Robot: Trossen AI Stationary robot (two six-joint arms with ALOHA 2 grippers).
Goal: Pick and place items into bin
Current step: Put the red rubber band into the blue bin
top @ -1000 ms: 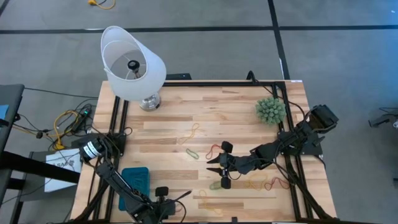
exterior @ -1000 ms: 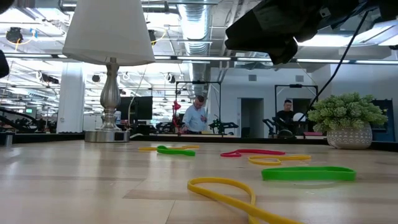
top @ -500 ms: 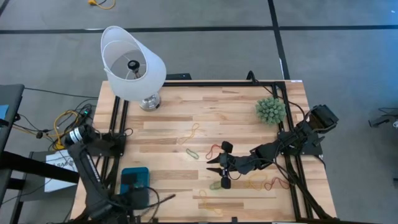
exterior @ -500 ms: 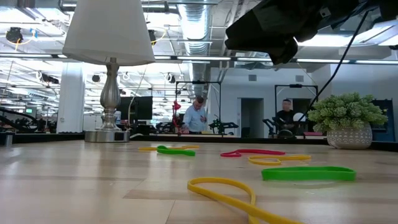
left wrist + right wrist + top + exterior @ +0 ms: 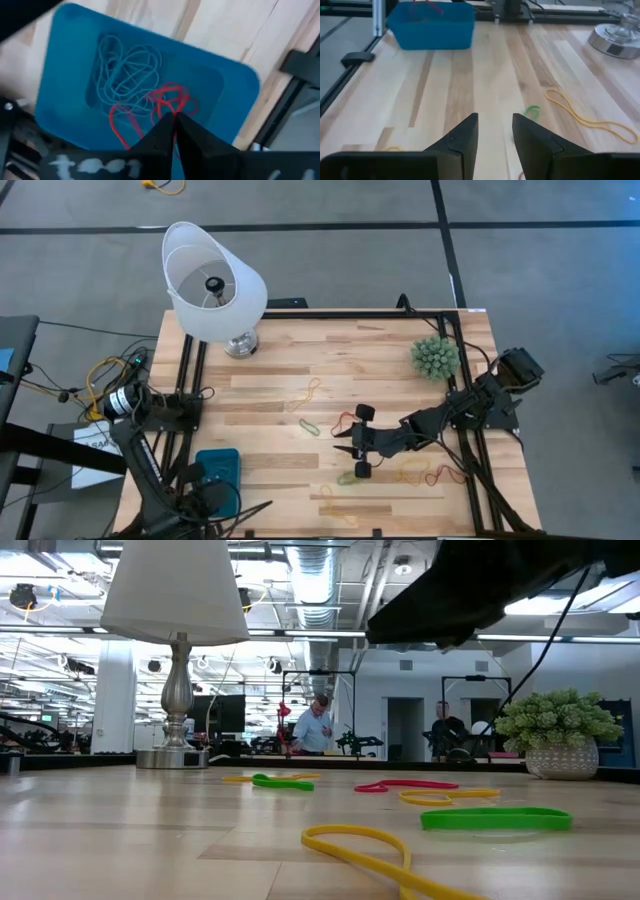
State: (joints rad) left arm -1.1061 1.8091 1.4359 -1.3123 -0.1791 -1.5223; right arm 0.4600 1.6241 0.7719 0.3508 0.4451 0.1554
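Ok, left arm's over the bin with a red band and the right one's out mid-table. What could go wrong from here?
1. The left gripper is shut on a red band over the bin. The floppy loop may cling to the fingers and get dragged back out when the arm lifts.
2. Grey-blue bands already lie tangled beside it and could come out too.
3. The right gripper, open, hangs over several close-lying bands; it may snag two or miss.

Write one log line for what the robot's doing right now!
left gripper: shut on red band, over bin | right gripper: open, empty, over table
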